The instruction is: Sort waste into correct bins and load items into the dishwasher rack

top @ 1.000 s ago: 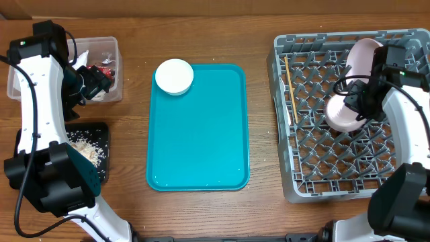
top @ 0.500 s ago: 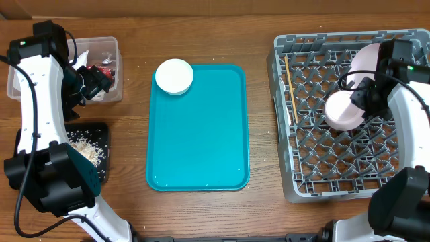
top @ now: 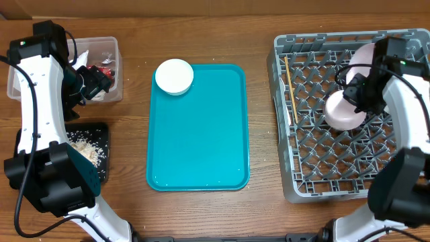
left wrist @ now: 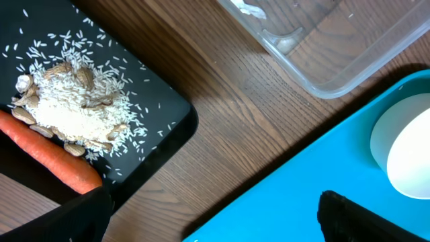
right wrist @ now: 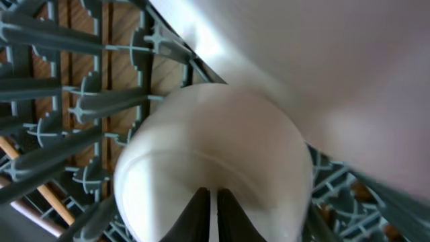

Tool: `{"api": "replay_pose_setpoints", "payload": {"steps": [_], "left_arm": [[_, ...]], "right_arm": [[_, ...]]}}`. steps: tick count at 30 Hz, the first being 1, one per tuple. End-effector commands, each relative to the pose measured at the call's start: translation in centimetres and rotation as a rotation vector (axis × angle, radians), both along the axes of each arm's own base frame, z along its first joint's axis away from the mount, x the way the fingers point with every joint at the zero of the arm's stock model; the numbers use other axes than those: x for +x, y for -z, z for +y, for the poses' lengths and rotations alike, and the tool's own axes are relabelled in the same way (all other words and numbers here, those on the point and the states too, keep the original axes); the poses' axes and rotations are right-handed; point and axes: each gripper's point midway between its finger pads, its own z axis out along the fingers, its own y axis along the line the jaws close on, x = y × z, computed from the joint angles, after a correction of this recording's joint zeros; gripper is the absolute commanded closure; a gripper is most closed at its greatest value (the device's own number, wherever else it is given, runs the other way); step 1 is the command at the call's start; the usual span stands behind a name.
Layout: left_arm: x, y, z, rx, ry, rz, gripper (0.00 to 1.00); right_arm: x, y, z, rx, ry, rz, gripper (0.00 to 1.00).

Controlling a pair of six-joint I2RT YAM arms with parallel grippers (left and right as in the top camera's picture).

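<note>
**Operator:** What moved in the last second?

**Spotter:** Your right wrist has swung toward the far side of the dishwasher rack. The small white bowl has hardly shifted. It sits tilted on the pegs just beside the large white plate, which stands on edge. I read that as the bowl being seated, so this item is nearly loaded.

**Operator:** Are my right fingers off it?

**Spotter:** No. In the right wrist view your right fingers are close together with only the bowl's rim between them, so they are clamped on it. Part them before you lift away, or the bowl may come out with you.

**Operator:** And the left?

**Spotter:** Your left fingers are wide apart and hold nothing. They hang over the worktop between the black tray, which holds the carrot and crumbs, and the teal tray. Another white bowl waits on the teal tray.
</note>
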Motion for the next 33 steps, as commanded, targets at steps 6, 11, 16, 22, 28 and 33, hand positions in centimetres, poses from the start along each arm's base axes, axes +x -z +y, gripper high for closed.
{"api": "replay_pose_setpoints", "payload": {"steps": [6,11,16,22,28,33], "left_arm": [[0.2,-1.2,0.0,0.005,-0.014,-0.036,0.00],[0.2,-1.2,0.0,0.005,-0.014,-0.036,0.00],[0.2,-1.2,0.0,0.005,-0.014,-0.036,0.00],[0.2,-1.2,0.0,0.005,-0.014,-0.035,0.00],[0.2,-1.2,0.0,0.005,-0.014,-0.036,0.00],[0.2,-1.2,0.0,0.005,-0.014,-0.036,0.00]], "right_arm": [[0.0,-0.4,-2.8,-0.135,0.048,0.010,0.91],[-0.5,-0.7,-3.1,-0.151,0.064,0.030,0.91],[-1.7,-1.2,-2.8,-0.136,0.068,0.084,0.91],[-2.5,-1.4,-2.1,-0.101,0.066,0.107,0.95],[-1.4,-4.2,0.8,0.046,0.020,-0.019,0.96],[-1.4,-5.1,3.0,0.145,-0.062,-0.056,0.94]]}}
